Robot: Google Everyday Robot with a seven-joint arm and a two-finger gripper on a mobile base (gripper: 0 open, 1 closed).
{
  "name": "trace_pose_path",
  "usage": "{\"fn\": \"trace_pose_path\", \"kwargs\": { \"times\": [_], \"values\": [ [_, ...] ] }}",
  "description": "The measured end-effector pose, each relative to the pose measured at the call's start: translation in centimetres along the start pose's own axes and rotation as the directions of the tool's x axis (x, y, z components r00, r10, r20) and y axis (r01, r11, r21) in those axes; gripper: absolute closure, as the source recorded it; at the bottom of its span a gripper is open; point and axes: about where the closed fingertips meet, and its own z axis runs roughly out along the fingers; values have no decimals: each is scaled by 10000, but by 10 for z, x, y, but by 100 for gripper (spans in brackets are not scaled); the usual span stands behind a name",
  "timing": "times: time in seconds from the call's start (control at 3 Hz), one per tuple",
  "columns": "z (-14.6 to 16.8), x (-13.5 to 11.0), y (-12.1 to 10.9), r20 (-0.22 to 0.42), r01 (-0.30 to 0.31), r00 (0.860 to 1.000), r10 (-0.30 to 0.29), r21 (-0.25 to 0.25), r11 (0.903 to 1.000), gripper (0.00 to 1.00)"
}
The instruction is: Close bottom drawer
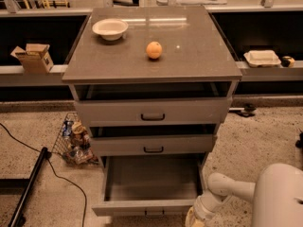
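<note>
The bottom drawer of the grey cabinet is pulled far out; its plain grey box inside is bare and its front panel sits near the frame's lower edge, with the small dark handle just showing. The middle drawer and top drawer stand slightly ajar. My white arm reaches in from the lower right. My gripper is at the drawer front's right end, mostly cut off by the frame edge.
On the cabinet top sit a white bowl and an orange. A wire basket of items stands on the floor left of the cabinet. A black cable and bar lie at lower left.
</note>
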Motion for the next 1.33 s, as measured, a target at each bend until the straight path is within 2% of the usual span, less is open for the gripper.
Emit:
{"fn": "trace_pose_path", "kwargs": {
  "times": [0.33, 1.0, 1.33],
  "values": [
    [4, 5, -10, 281, 62, 9996, -72, 357, 9993, 100],
    [8, 7, -28, 564, 269, 9979, -311, 731, 9970, 100],
    [8, 7, -29, 575, 281, 9978, -325, 751, 9968, 86]
  ]
}}
